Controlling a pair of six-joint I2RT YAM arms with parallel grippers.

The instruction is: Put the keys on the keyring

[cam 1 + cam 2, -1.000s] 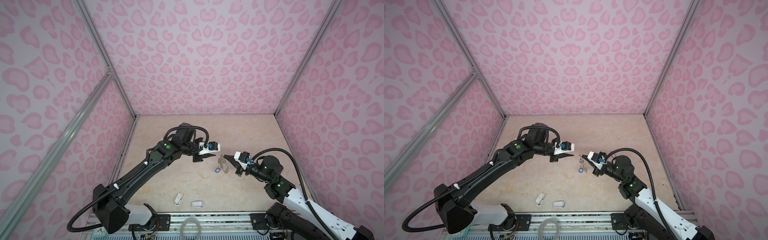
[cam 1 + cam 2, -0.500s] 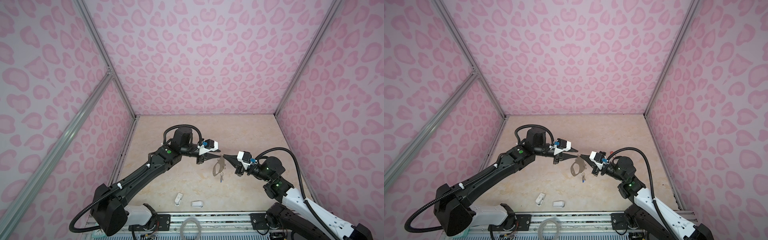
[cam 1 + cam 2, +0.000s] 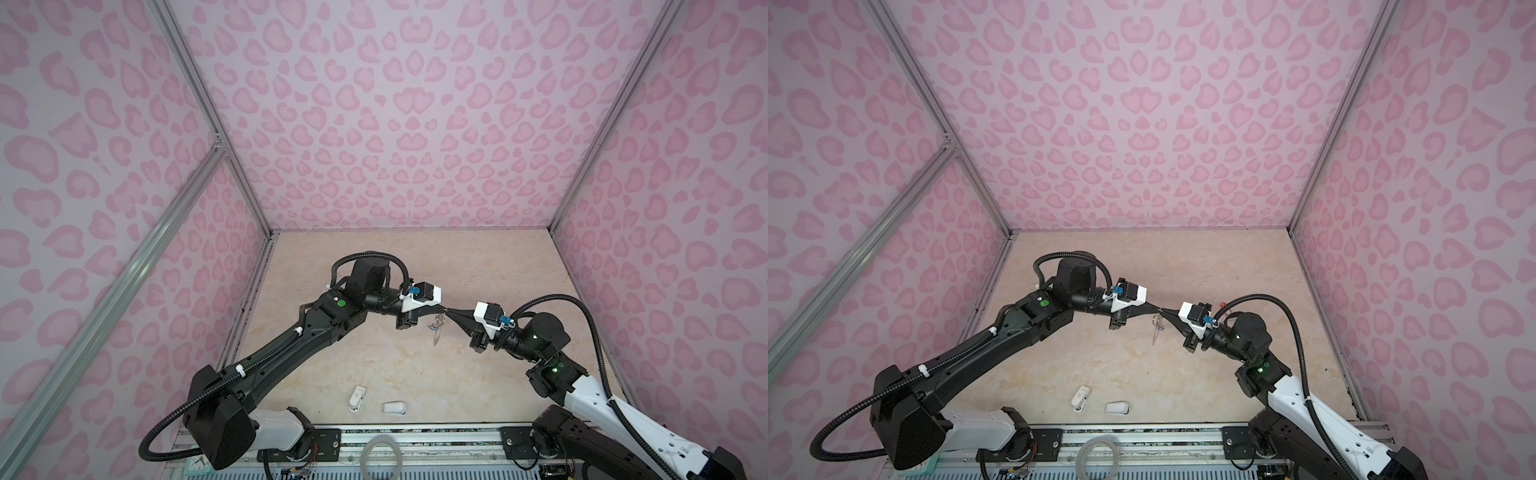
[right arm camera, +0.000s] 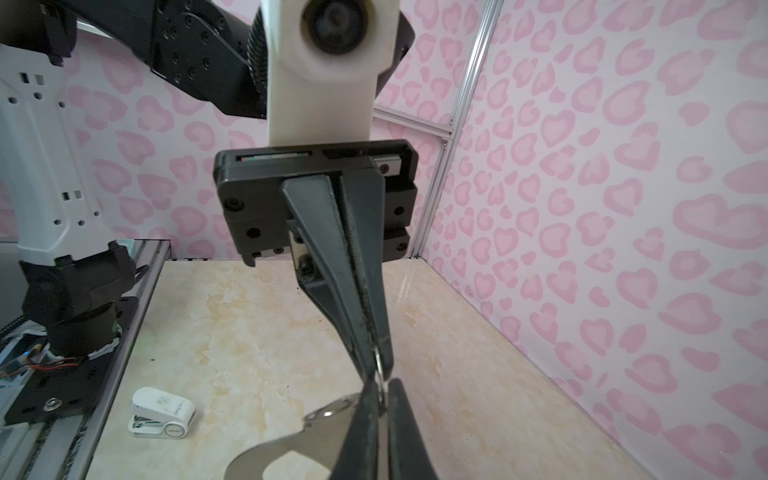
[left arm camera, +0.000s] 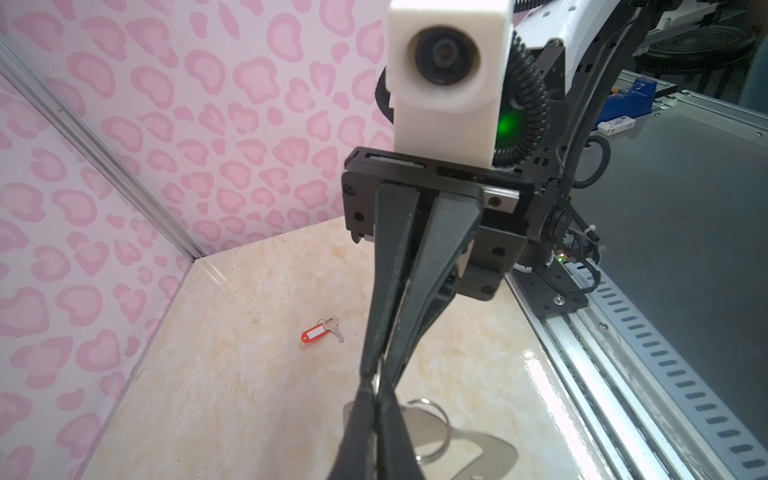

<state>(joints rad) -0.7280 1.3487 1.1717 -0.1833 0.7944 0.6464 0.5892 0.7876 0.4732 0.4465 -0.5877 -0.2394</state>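
Note:
My two grippers meet tip to tip above the middle of the table. The left gripper [image 3: 444, 309] [image 5: 376, 399] is shut on a wire split ring [image 5: 432, 428] of the keyring. The keyring [image 3: 436, 332] [image 3: 1156, 330] is a thin grey plate [image 4: 291, 440] that hangs below the tips. My right gripper [image 3: 452, 312] [image 4: 380, 403] stands slightly open, with the same ring in the gap between its fingers. One of the keys, the one with the red-orange tag [image 5: 318, 332], lies flat on the table behind the right arm.
Two small white plastic pieces [image 3: 357, 397] [image 3: 394, 408] lie near the front edge. A pale grey hoop [image 3: 381, 455] rests on the metal rail [image 3: 449, 432] between the arm bases. Pink patterned walls close in the back and both sides.
The left gripper has come over to the right gripper's tips and shut on the keyring's ring. The right jaws have parted a little. The plate now hangs edge-on.

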